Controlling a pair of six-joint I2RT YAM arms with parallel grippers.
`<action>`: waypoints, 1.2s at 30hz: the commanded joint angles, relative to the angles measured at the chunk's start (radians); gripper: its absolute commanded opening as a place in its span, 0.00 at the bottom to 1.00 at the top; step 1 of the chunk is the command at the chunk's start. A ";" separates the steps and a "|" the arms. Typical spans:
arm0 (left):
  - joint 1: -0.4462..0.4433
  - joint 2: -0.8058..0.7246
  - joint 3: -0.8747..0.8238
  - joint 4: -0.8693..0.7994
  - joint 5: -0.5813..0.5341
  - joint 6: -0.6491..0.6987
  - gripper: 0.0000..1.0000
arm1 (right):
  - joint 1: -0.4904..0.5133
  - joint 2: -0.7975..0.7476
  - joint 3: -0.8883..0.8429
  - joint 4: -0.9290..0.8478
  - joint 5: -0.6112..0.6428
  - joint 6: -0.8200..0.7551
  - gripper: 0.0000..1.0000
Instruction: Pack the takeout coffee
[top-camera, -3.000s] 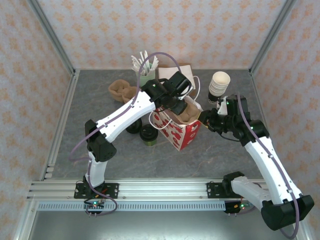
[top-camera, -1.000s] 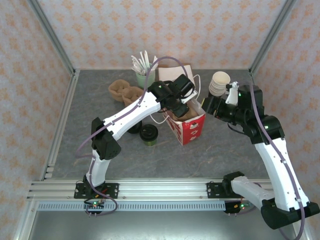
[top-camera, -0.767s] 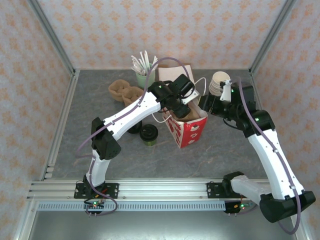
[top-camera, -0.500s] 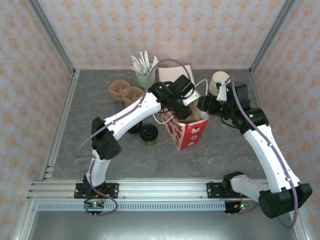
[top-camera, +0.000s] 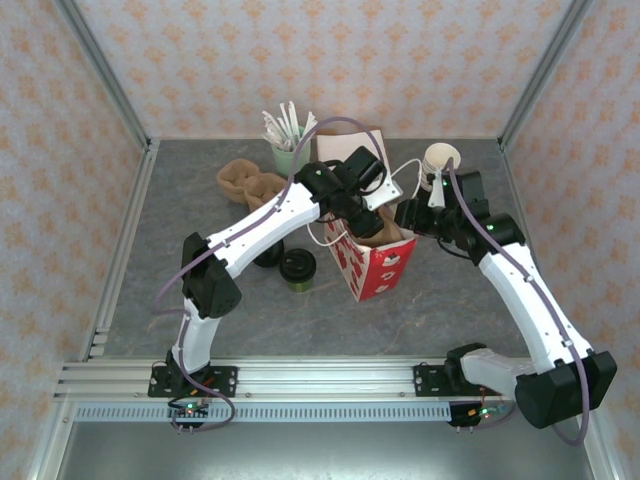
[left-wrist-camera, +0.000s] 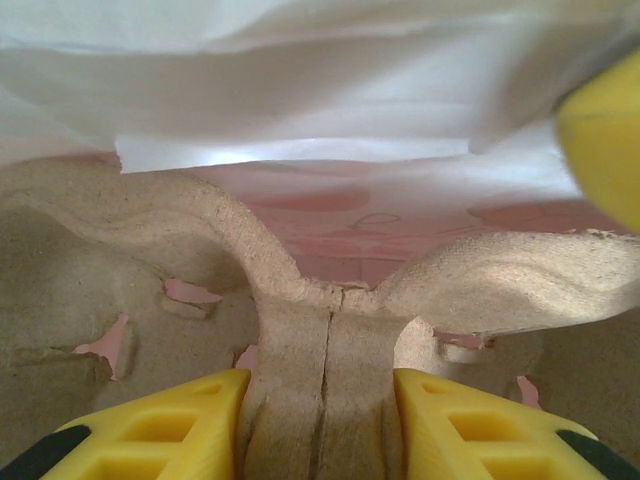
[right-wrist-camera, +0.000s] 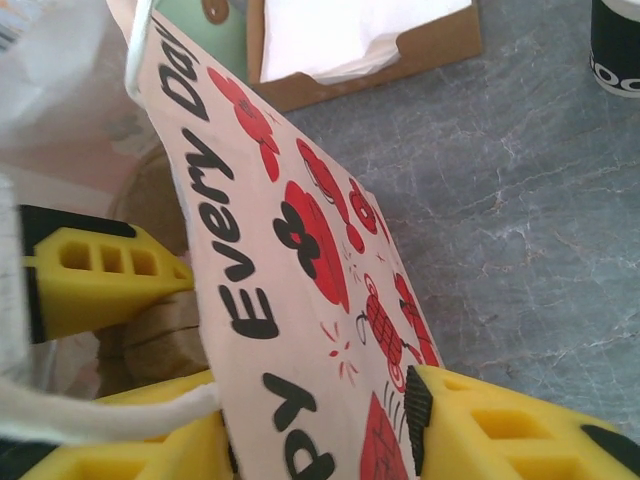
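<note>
Bag (right-wrist-camera: 300, 250) is thin matt paper, white with red and black print; its handle (right-wrist-camera: 90, 415) is white twisted cord. Carrier (left-wrist-camera: 320, 310) is moulded pulp, rough and fibrous, with ragged edges. Left gripper (left-wrist-camera: 320, 395) fingers (left-wrist-camera: 170, 425) are yellow plastic, smooth, low sheen. Takeout coffee (top-camera: 297, 268) has a black plastic lid and olive paper side. Cup stack (top-camera: 440, 165) is cream matt paper. Box (right-wrist-camera: 430, 45) is brown cardboard; napkins (right-wrist-camera: 350, 30) are soft white tissue. Table (top-camera: 240, 319) is grey, marbled, matt. Frame rails (top-camera: 300, 378) are bare metal. Left arm (top-camera: 260, 225) shell is white glossy plastic.
</note>
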 joint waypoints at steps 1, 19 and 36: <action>0.010 0.001 -0.007 0.019 0.028 0.065 0.41 | -0.003 0.012 -0.015 0.046 -0.022 0.004 0.41; 0.027 0.069 0.042 -0.046 0.068 0.163 0.41 | -0.004 -0.062 -0.114 0.153 -0.175 0.176 0.14; 0.039 0.078 0.079 -0.114 0.086 0.192 0.41 | 0.007 -0.114 -0.109 0.016 -0.029 0.114 0.16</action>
